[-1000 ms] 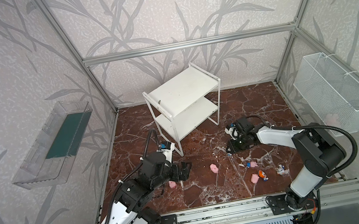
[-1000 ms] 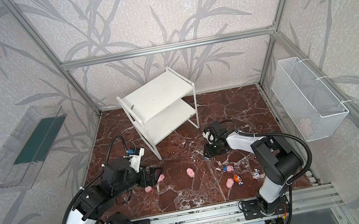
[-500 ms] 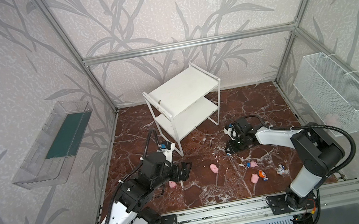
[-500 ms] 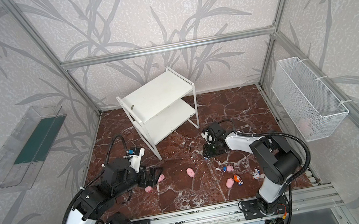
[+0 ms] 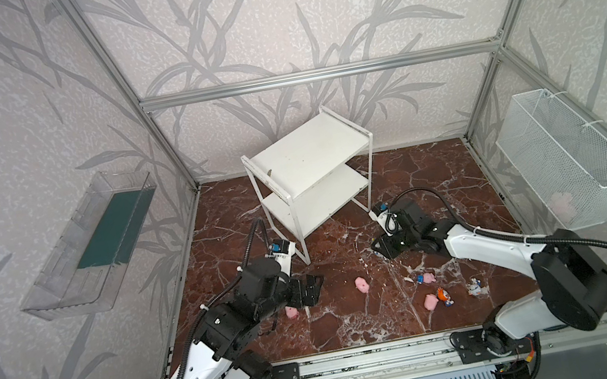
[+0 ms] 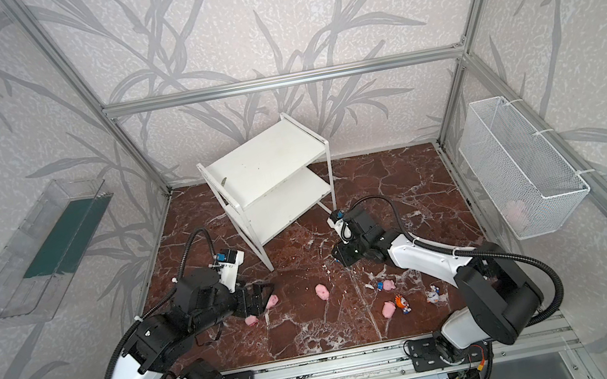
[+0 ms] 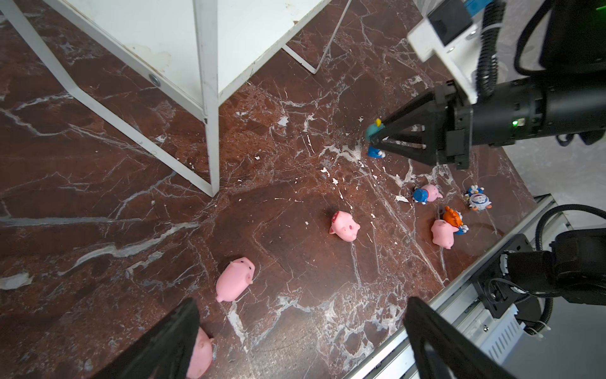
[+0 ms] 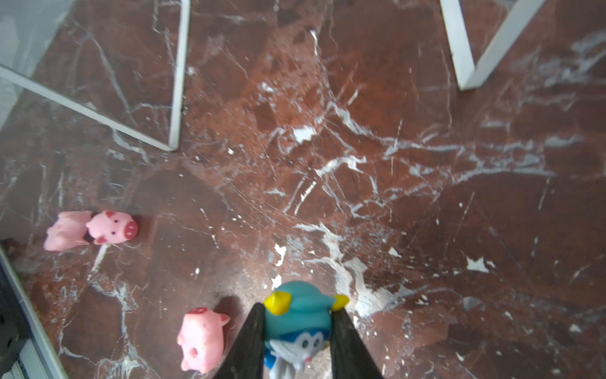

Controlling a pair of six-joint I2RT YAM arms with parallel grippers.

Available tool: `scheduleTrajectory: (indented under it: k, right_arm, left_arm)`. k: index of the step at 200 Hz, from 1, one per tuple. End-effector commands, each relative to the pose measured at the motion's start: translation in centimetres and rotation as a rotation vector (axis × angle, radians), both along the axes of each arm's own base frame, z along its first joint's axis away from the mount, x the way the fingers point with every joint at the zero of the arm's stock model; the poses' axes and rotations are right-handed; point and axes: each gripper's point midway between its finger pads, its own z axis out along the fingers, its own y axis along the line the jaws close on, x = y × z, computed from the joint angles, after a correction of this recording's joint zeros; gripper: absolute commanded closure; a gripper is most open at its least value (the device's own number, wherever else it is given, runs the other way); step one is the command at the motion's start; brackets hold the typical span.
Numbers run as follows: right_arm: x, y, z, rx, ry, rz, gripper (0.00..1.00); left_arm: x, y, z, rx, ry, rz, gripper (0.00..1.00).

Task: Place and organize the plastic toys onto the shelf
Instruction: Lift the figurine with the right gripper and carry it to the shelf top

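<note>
Top cams: high at front, angled down, wide on whole worktop (image 5: 339,331), near-same view. My wrist cams ride low & close; both catch shelf (image 7: 206,98) legs & pink pigs (image 8: 111,226).

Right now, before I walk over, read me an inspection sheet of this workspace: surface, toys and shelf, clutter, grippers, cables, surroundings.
Surface: red-brown marbled floor, white veining and flecks.
Job's things: shelf upright, both boards bare; four pink pigs and three figurines loose on the floor; teal-hat figurine gripped.
Clutter: nothing seen.
Grippers: left gripper jaws wide open by two pigs; right gripper jaws closed on the teal-hat figurine.
Cables: black hoses arch over both wrists, clear of the toys.
Surroundings: wire basket on right wall, pale pink lump inside; clear tray on left wall.
</note>
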Motion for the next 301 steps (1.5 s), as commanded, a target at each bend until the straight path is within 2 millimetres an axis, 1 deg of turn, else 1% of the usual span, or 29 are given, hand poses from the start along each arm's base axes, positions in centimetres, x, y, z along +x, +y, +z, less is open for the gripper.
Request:
scheduleTrajectory:
  k: [1,28,51,71,89,99,129,160,186,201,220,250,286,301]
  right_arm:
    - [0.6,1.3,3.6,0.061,-0.179,0.049,0.76]
    - [0.6,2.8,7.2,0.124,-0.32,0.102,0.77]
    - [0.7,4.0,9.9,0.175,-0.429,0.136,0.77]
    - [1.0,5.1,11.7,0.222,-0.511,0.157,0.77]
    - [1.2,6.3,13.2,0.257,-0.569,0.174,0.78]
    - [1.1,6.8,14.4,0.275,-0.602,0.181,0.78]
    - [0.5,7.7,18.3,0.314,-0.712,0.2,0.78]
    - [0.3,8.6,22.9,0.353,-0.804,0.212,0.78]
    - [0.6,9.7,26.3,0.344,-0.861,0.211,0.78]
    - [1.0,10.4,27.8,0.329,-0.886,0.204,0.78]
    - [1.7,11.4,29.1,0.313,-0.893,0.197,0.78]
    - [2.9,13.0,30.3,0.288,-0.899,0.193,0.78]
    - [4.5,14.8,30.2,0.245,-0.904,0.183,0.78]
    - [5.0,15.6,30.0,0.211,-0.911,0.175,0.78]
  left_arm:
    - [0.2,1.1,1.5,0.048,-0.079,0.009,0.01]
    - [0.6,1.7,2.3,0.108,-0.126,0.002,0.01]
    - [1.1,2.6,2.9,0.148,-0.165,0.038,0.01]
    - [1.5,3.5,3.3,0.158,-0.203,0.085,0.01]
    - [1.5,4.2,3.5,0.162,-0.214,0.115,0.01]
    - [1.5,4.5,3.5,0.168,-0.214,0.131,0.01]
    - [1.6,5.0,3.5,0.182,-0.22,0.152,0.01]
    - [2.0,6.2,3.7,0.237,-0.23,0.203,0.01]
    - [2.2,6.4,4.6,0.242,-0.269,0.207,0.01]
    - [2.2,5.8,5.6,0.222,-0.313,0.164,0.01]
    - [2.0,4.6,7.2,0.198,-0.374,0.085,0.01]
    - [2.0,2.9,9.7,0.188,-0.449,-0.022,0.01]
    - [2.2,1.5,12.7,0.162,-0.554,-0.087,0.01]
    - [2.3,1.3,13.5,0.149,-0.59,-0.094,0.01]
